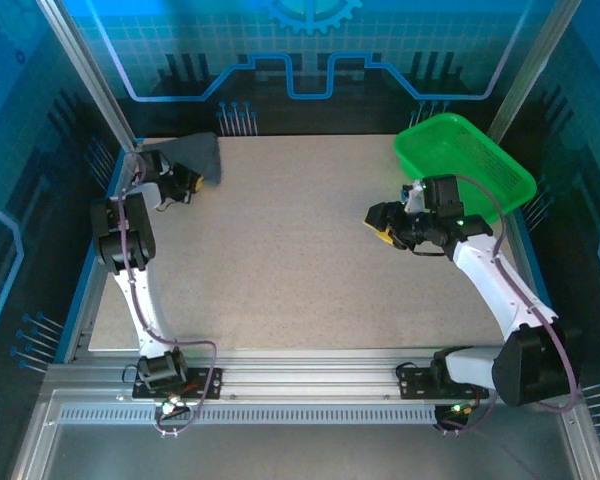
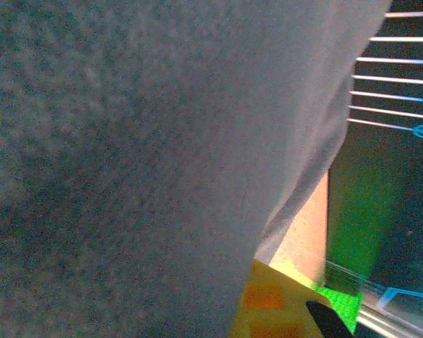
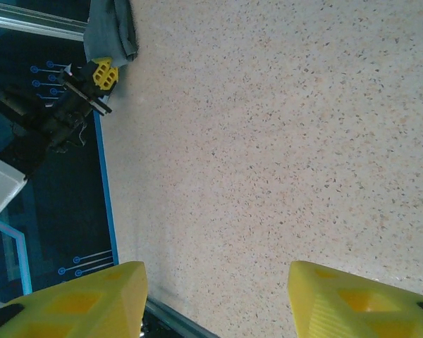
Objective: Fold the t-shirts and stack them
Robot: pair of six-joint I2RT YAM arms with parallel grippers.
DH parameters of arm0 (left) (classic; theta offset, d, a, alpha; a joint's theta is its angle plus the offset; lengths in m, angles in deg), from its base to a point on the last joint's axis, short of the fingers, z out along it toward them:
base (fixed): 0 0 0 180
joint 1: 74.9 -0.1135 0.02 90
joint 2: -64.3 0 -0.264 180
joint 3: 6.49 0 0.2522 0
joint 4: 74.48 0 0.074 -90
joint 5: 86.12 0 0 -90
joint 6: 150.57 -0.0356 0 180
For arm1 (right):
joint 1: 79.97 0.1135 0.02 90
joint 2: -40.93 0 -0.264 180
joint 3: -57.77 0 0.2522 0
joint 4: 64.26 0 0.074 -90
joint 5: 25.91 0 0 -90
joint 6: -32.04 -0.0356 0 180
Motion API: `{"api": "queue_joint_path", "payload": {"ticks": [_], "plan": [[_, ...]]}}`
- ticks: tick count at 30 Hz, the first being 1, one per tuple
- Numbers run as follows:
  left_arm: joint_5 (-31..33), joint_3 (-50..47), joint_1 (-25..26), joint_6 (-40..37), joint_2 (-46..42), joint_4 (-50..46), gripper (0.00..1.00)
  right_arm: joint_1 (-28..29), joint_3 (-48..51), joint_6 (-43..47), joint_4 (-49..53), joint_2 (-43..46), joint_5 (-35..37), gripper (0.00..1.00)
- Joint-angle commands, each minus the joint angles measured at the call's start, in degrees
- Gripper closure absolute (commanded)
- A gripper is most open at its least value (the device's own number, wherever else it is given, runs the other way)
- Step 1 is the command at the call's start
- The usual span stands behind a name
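Now: left fingers pinched shut on t-shirt, bunched at table's far-left corner, likely to drag it flat. Right fingers half-spread, empty, over table beside basket, ready to assist.

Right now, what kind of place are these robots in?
Probably a robot lab booth: a speckled table, blue circuit-pattern walls, and the left arm and right arm bolted to metal rails.

Bright, even light covers the speckled beige tabletop; the dark slate-grey cloth t-shirt looks blurred close up.
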Motion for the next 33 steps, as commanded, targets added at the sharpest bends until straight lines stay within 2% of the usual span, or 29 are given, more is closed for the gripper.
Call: {"api": "queue_joint_path", "payload": {"ticks": [1,9,10,13,15,16,17,21,25,28,30,31,33], "plan": [[-2.4,5.1,-0.5,-8.7,2.6,-10.5,1.00,1.7,-1.9,-0.2,-2.8,-0.8,-0.4,0.44],[-1.3,1.9,-0.3,-10.9,-2.1,-10.6,1.00,3.0,-0.1,-5.7,-17.6,1.7,1.2,0.41],[-0.6,0.9,-0.3,-11.5,-3.7,-10.9,0.94,3.0,0.0,-6.4,-19.0,1.8,1.5,0.41],[1.8,-2.4,-0.2,-12.1,-9.3,-12.6,0.53,3.0,-0.9,-7.9,-20.8,0.8,2.0,0.37],[3.8,-6.5,0.4,-11.7,-15.0,-12.5,0.38,3.0,-2.6,-7.8,-20.2,-0.1,2.5,0.34],[5.0,-9.4,0.9,-11.0,-18.6,-11.8,0.17,3.0,-3.6,-7.6,-19.4,-0.3,3.1,0.18],[6.2,-11.8,1.7,-10.3,-22.4,-11.4,0.01,2.9,-4.7,-7.6,-18.9,-0.6,3.5,0.00],[12.6,-19.3,5.6,-8.3,-36.8,-14.3,0.01,2.4,-9.0,-7.6,-16.3,-1.8,5.3,0.00],[24.3,-26.2,11.2,-7.3,-51.8,-17.4,0.01,1.6,-12.4,-4.8,-11.3,-1.8,9.1,0.00],[38.8,-28.6,17.5,-8.0,-61.4,-25.0,0.01,0.6,-14.6,-1.6,-5.3,-1.0,12.7,0.00],[51.1,-31.0,22.5,-7.0,-67.0,-29.4,0.01,0.6,-15.8,2.3,-1.2,0.0,16.8,0.00],[58.7,-32.0,25.5,-5.3,-69.3,-32.7,0.01,0.7,-15.3,4.0,0.8,1.1,21.2,0.00],[69.2,-34.5,29.7,-3.4,-72.8,-38.5,0.01,0.8,-12.6,5.2,2.0,3.3,29.7,0.00]]}}
